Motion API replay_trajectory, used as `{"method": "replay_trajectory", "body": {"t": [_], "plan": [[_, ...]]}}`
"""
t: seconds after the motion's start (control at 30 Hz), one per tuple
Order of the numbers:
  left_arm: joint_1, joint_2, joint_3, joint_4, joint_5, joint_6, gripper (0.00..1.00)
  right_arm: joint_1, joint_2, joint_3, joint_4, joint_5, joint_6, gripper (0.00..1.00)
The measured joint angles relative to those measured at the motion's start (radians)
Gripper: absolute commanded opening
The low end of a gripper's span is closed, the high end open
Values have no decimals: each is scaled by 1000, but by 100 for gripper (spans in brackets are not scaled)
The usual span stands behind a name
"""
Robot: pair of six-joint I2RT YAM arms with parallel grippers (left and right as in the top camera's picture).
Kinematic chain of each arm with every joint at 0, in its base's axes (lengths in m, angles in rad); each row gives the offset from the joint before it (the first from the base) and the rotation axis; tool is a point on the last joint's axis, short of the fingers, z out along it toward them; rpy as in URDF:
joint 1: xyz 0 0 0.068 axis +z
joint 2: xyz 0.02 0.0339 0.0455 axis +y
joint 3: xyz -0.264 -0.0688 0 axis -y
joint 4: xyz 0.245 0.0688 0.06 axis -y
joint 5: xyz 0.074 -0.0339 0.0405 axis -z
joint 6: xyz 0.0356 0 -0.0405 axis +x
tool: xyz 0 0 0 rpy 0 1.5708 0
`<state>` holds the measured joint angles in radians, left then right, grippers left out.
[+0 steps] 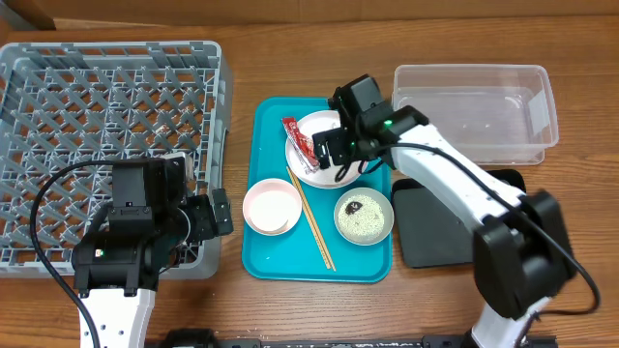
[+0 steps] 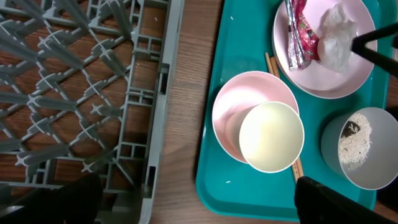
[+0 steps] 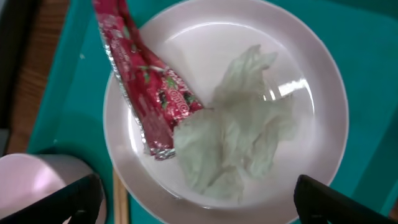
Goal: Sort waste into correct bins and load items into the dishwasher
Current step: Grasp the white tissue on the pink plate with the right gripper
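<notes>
A white plate (image 1: 311,174) (image 3: 205,43) on the teal tray holds a red wrapper (image 1: 297,141) (image 3: 146,81) and crumpled white paper (image 3: 239,137). My right gripper (image 1: 340,159) (image 3: 199,205) hovers open over the plate, its fingers either side of the paper and touching nothing. A pink bowl (image 1: 272,207) (image 2: 255,124), thin chopsticks (image 1: 312,225) and a grey-green bowl (image 1: 364,216) (image 2: 357,146) with rice grains lie on the same tray. My left gripper (image 1: 215,215) (image 2: 196,205) is open and empty, spanning the gap between the grey dish rack (image 1: 106,145) and the tray.
The teal tray (image 1: 324,266) sits mid-table. A clear tub (image 1: 474,111) stands at the back right, with a flat black tray (image 1: 435,227) in front of it, partly under my right arm. The rack's near wall (image 2: 161,124) runs close beside the teal tray.
</notes>
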<state>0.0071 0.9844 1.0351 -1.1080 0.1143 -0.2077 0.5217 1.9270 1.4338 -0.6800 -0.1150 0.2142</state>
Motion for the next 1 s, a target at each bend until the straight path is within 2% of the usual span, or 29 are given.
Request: {"method": "replay_trajectory", "body": {"t": [0.13, 0.23, 0.3, 0.37, 0.47, 0.63, 0.87, 0.93, 1.0], "plan": [[0, 0, 0, 0, 0, 0, 100, 0, 63, 0, 25, 12, 60, 94], [0, 0, 0, 0, 0, 0, 100, 0, 107, 0, 33, 16, 96, 76], [0, 0, 0, 0, 0, 0, 100, 0, 127, 0, 33, 18, 107, 58], [0, 0, 0, 0, 0, 0, 100, 0, 138, 0, 32, 18, 110, 32], [0, 0, 0, 0, 0, 0, 100, 0, 139, 1, 21, 19, 120, 22], [0, 0, 0, 0, 0, 0, 100, -6, 122, 40, -82, 32, 126, 12], [0, 0, 0, 0, 0, 0, 100, -88, -115, 129, -177, 141, 127, 12], [0, 0, 0, 0, 0, 0, 100, -138, -185, 150, -213, 192, 142, 14], [0, 0, 0, 0, 0, 0, 100, -203, -211, 154, -239, 222, 154, 29]]}}
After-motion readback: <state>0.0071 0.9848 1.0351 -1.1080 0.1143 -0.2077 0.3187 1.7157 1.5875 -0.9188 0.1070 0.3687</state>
